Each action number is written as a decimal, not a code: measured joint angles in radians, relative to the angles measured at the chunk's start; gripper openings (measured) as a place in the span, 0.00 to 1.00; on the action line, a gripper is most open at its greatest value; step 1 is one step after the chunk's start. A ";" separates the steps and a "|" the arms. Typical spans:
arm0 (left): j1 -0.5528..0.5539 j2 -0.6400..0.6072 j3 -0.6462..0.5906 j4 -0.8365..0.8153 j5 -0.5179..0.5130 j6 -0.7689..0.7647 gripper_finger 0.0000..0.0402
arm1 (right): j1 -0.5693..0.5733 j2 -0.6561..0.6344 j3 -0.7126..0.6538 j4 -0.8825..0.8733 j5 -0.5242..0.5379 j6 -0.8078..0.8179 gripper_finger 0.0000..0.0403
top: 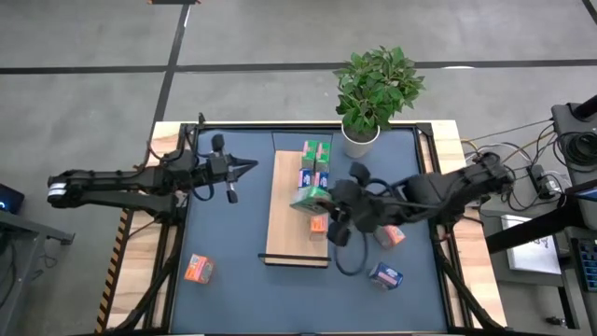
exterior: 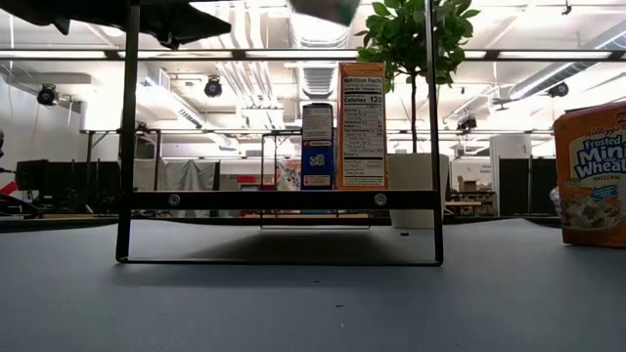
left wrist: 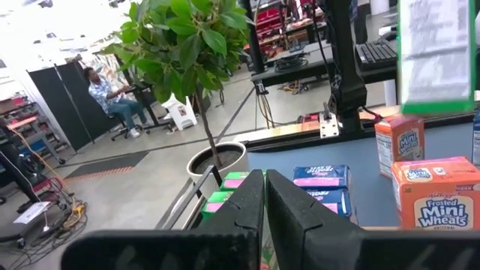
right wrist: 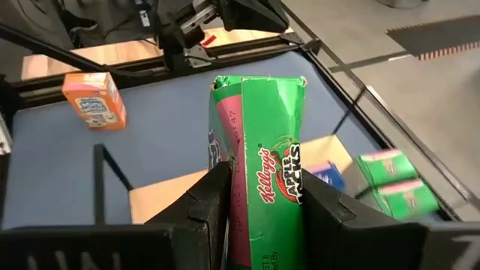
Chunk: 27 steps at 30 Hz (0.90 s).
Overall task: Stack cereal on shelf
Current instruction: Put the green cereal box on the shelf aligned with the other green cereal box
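The right gripper (right wrist: 259,206) has its two dark fingers clamped on a green printed cereal box (right wrist: 262,165), lifted over the long light-wood shelf board (top: 297,250) near its middle. Two green boxes (top: 317,150) and two blue-purple boxes (top: 314,175) lie on the board's far end by the potted plant (top: 373,89). The left gripper (left wrist: 264,214) waits beside the board's left edge, fingers pressed together, holding nothing.

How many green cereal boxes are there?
3. Two green boxes lie side by side on the shelf near the plant. The right gripper holds the third green box.
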 joint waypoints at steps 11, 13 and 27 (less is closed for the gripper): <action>0.000 -0.107 0.000 -0.098 0.000 -0.019 0.00 | -0.165 0.250 0.173 0.029 -0.192 -0.216 0.27; 0.000 -0.122 0.000 -0.112 0.000 -0.026 0.00 | -0.187 0.302 0.210 0.030 -0.226 -0.243 0.27; 0.000 -0.177 0.000 -0.182 0.000 -0.034 0.00 | -0.316 0.541 0.333 -0.033 -0.350 -0.266 0.26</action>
